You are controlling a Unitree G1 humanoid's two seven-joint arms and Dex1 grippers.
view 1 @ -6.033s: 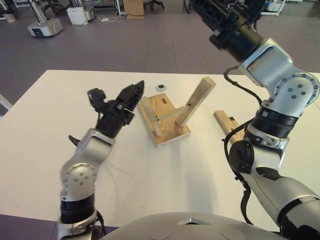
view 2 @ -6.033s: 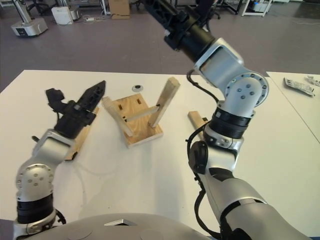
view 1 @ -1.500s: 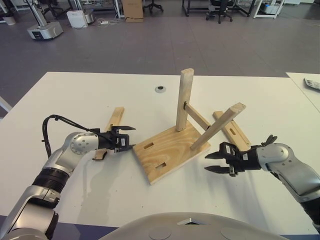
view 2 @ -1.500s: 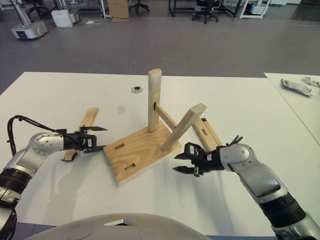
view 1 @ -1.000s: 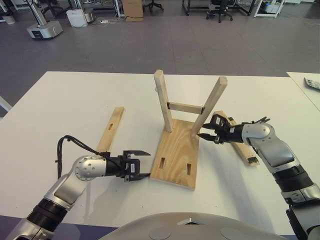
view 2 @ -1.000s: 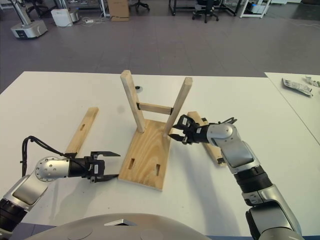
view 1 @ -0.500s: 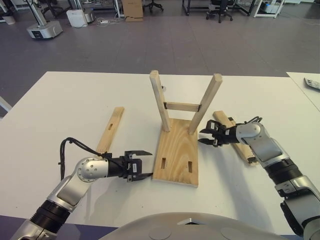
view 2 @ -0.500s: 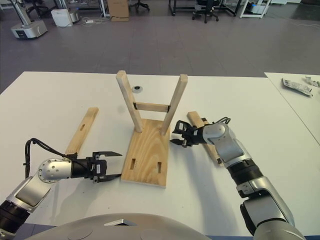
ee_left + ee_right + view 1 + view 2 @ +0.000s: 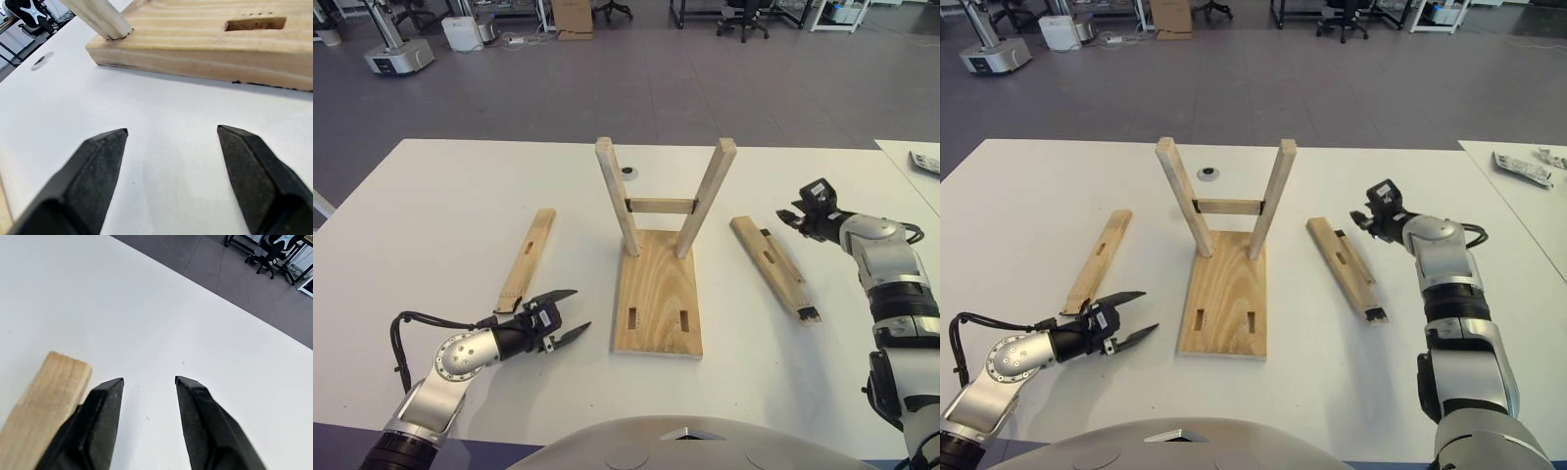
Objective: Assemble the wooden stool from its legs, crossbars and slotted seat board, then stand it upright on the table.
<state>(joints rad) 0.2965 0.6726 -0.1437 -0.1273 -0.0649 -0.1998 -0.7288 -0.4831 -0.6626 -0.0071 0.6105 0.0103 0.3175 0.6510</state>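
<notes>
Seat board (image 9: 658,284) lies flat on the white table (image 9: 431,215), roughly central before the robot, with its long side running away from the robot. Two legs (image 9: 619,196) stand in its far end, pointing upward and splaying slightly outward. One crossbar (image 9: 661,207) joins them, set between them partway up. Two slots (image 9: 632,315) at the near end of the board are open. Left loose leg piece (image 9: 529,259) lies flat on the table, well apart from the board on the robot's left. Right loose leg piece (image 9: 773,267) lies flat on the robot's right, near the board but not touching it. A small round disc (image 9: 1207,174) sits on the table behind the standing legs. Left gripper (image 9: 581,309) is low over the table near the board's near left corner. Its fingers are spread wide, point toward the board's edge with a gap to it, and hold nothing. Right gripper (image 9: 148,380) is at the far end of the right loose leg piece, with its fingers partly apart and nothing between them. One finger (image 9: 98,421) sits just beside the wood's end, and contact cannot be confirmed.
</notes>
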